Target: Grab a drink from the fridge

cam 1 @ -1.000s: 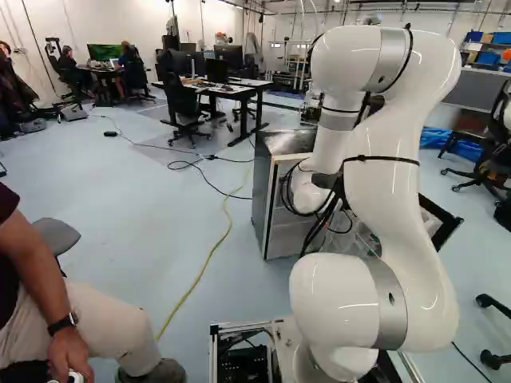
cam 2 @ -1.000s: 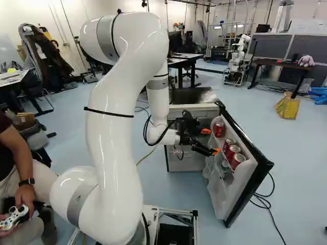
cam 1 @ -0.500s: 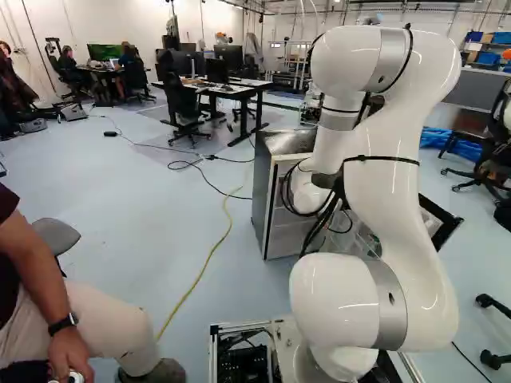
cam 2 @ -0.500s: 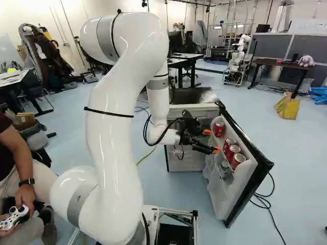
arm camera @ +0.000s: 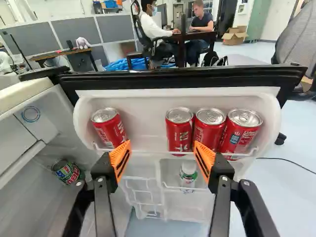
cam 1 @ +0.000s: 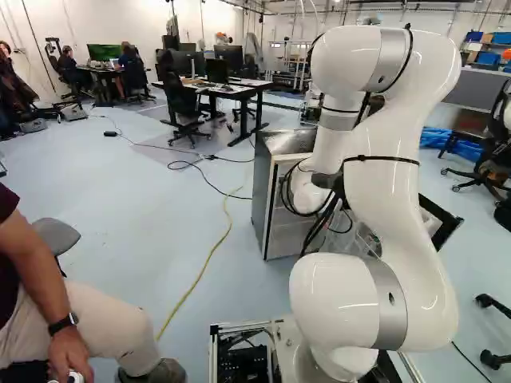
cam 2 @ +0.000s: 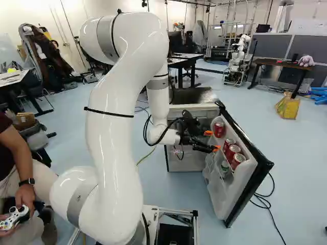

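A smooth white arm [cam 2: 115,132], its rounded segments ringed with grey bands and thin black straps, reaches to an open fridge [cam 1: 265,195]; the black gripper [cam 2: 212,141] is beside the inner face of the door [cam 2: 219,196], its fingers wide apart, with ribbed, wedge-shaped orange pads [arm camera: 120,159] at the tips. The door is white moulded plastic in a black frame; its upper shelf [arm camera: 148,113], a trough with rounded ends, carries four red metal cans with silvery round lids. One can [arm camera: 109,129] stands apart from the rest, ahead of one pad; the other three are grouped, the nearest to it [arm camera: 179,129] ahead of the gap between the fingers, then a middle can [arm camera: 207,129] and an end can [arm camera: 239,132]; below them sits a green-and-white drink [arm camera: 188,176], its shape hard to make out. A dark cylindrical can [arm camera: 67,171] with coloured bands is tilted inside the fridge body; a slim yellow cord [cam 1: 211,255] curves across the pale blue floor [cam 1: 144,247].
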Tool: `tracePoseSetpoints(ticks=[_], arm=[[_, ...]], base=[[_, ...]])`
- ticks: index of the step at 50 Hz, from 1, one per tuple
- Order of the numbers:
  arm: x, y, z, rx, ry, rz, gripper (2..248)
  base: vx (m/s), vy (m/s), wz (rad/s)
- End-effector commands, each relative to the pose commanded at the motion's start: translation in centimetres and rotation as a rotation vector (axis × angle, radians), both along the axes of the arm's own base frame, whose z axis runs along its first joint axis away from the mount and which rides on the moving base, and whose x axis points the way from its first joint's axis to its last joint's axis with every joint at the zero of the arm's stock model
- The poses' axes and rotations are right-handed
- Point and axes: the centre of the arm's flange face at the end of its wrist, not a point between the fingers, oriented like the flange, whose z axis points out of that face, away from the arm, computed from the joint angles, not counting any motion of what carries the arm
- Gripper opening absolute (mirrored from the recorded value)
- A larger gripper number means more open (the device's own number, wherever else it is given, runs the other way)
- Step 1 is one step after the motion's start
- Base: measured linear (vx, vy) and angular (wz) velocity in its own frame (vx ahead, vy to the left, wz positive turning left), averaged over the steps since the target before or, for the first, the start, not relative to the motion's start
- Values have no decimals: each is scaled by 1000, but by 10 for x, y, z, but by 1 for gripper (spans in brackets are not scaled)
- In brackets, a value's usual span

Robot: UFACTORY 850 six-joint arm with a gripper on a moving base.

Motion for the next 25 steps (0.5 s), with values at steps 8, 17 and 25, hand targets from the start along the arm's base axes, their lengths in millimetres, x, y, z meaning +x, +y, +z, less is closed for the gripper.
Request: tracePoseSetpoints(ticks=[8, 17, 25], arm=[[0, 0, 0, 0, 0, 0, 169], [0, 0, 0, 0, 0, 0, 171], [0, 0, 0, 0, 0, 0, 171]], base=[[0, 0, 0], [0, 0, 0], [0, 0, 0]])
